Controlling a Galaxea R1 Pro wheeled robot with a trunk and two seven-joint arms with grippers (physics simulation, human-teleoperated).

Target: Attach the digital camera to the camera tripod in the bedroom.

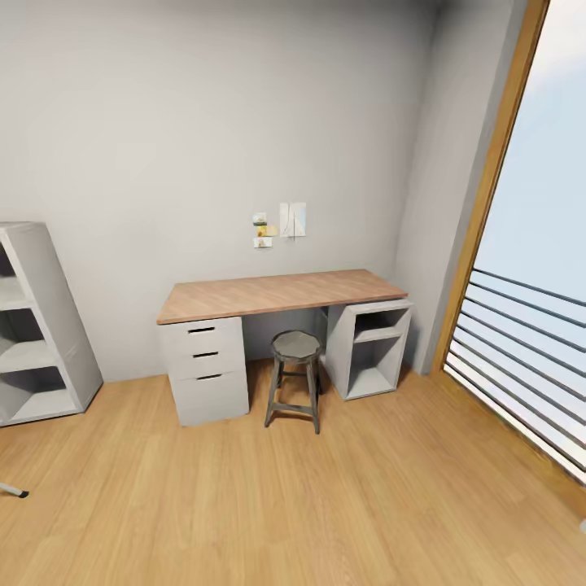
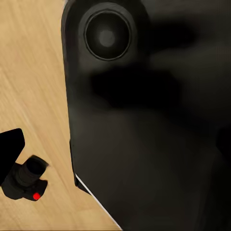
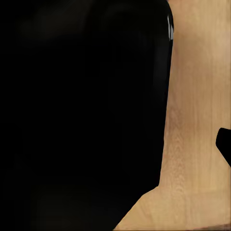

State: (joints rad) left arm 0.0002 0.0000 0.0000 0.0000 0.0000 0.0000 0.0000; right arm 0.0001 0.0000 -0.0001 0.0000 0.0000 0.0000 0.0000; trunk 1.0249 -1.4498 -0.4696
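A home bedroom or study corner: wooden desk, stool, white shelving (plank floor, grey walls)

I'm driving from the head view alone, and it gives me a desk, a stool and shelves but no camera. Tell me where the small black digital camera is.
Observer: The left wrist view has it: the small black digital camera, its red round button showing, over the light wood plank floor.
Operator: Say whether the left jaws hold it.
Observer: Cannot tell. A black wedge-shaped part sits right against the camera in that picture.
Operator: Report the right wrist view.
Observer: A large black mass with the same plank floor beside it.
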